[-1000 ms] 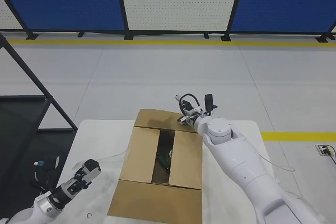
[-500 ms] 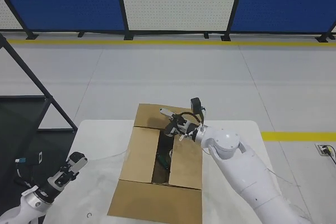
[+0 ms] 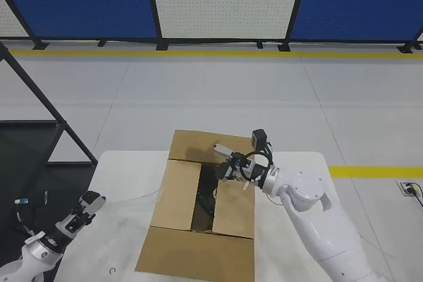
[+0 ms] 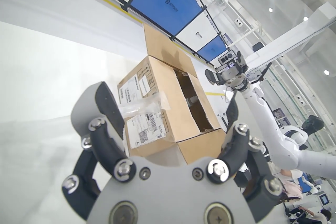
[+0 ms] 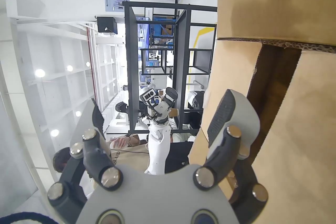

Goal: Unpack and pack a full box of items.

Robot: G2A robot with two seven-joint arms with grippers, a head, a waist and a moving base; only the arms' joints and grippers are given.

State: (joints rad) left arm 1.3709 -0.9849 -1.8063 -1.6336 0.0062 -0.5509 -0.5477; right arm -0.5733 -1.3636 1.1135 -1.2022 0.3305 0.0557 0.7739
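Overhead: I log the box [image 3: 176, 204] on the table [image 3: 123, 176], right gripper [image 3: 224, 161] above its far slot end, left gripper [image 3: 88, 206] well apart. Left wrist: fingers [image 4: 107, 104] spread wide, box ahead. Right wrist: spread wide, one finger beside the flap [image 5: 231, 64].

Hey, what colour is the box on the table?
Brown cardboard box, white labels on one side; clearest in the left wrist view.
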